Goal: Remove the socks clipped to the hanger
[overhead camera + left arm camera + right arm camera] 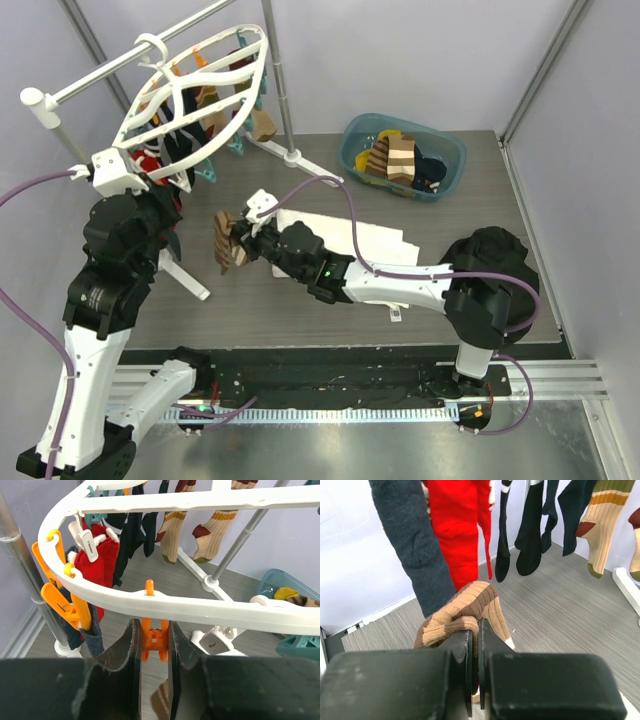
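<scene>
1. The hanger (200, 606) hangs at the far left above the table (250, 310). Most of the socks (530, 530) dangle clipped beneath it, and a few lie in the teal bin (455, 160) at the far right. One striped sock (462, 607) is off its clip and near the frame's near end.
2. The right gripper (475, 630) has its fingers pressed together, pinching the striped sock at its folded middle. The left gripper (154, 630) has a finger on each side of an orange clip (153, 647), touching it (we read that as a squeeze, and no sock shows in that clip).
3. The striped sock's loose end hangs just beside the grey sock (412, 545) and the red sock (457, 525). A careless swing could drag them and set the hanger rocking.
4. If the left gripper pulls away before its fingers spread, it could tug the clip and tilt the whole frame on its hook.
5. The pinch takes in only a fold. We judge a quick carry could let the sock slip, perhaps onto the white cloth (340, 232).
6. There is open table between the hanger and the bin, though the stand (282, 90) has its pole and foot near that path. The left side is tighter, with the frame close above the fingers and a wall (40, 50) nearby.
</scene>
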Controlling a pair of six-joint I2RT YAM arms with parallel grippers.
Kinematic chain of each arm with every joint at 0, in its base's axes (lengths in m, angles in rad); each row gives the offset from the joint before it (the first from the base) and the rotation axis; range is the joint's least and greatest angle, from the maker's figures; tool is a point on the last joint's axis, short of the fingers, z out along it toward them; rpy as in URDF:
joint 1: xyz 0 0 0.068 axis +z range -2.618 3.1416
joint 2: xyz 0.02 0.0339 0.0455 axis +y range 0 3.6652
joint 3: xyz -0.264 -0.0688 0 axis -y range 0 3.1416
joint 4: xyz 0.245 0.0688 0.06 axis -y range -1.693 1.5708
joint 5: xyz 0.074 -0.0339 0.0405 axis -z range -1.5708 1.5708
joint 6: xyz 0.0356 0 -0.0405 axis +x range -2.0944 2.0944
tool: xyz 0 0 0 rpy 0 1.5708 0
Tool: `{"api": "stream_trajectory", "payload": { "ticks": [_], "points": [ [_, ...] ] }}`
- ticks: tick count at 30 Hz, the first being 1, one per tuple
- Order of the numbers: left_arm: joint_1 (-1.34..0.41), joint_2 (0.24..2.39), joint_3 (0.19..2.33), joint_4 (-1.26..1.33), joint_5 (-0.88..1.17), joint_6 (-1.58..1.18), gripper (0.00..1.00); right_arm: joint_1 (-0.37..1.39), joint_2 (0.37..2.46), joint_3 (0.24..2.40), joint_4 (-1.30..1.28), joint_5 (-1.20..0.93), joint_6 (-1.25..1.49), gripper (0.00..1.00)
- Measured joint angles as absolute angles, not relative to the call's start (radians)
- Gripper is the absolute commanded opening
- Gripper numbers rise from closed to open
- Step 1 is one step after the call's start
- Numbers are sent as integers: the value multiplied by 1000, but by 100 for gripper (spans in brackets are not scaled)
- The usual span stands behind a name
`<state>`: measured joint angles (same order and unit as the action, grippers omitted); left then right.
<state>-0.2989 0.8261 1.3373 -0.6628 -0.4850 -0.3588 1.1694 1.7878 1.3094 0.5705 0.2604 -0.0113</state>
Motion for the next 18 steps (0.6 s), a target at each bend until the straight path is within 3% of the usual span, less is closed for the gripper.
{"api": "stream_trajectory", "payload": {
  "ticks": [3,6,12,18],
  "points": [
    [-299,810,1336,-664,-466,-360,76,1169,1765,1285,570,277,-1,1],
    [-299,786,1336,-682,-436,-373,87,1169,1711,1234,558,323,17,1],
    [-299,696,1338,-755,-344,-394,97,1161,1558,1136,471,433,31,1],
    [-299,487,1272,-733,-181,-383,100,1099,1422,1103,353,477,43,1]
  ]
}}
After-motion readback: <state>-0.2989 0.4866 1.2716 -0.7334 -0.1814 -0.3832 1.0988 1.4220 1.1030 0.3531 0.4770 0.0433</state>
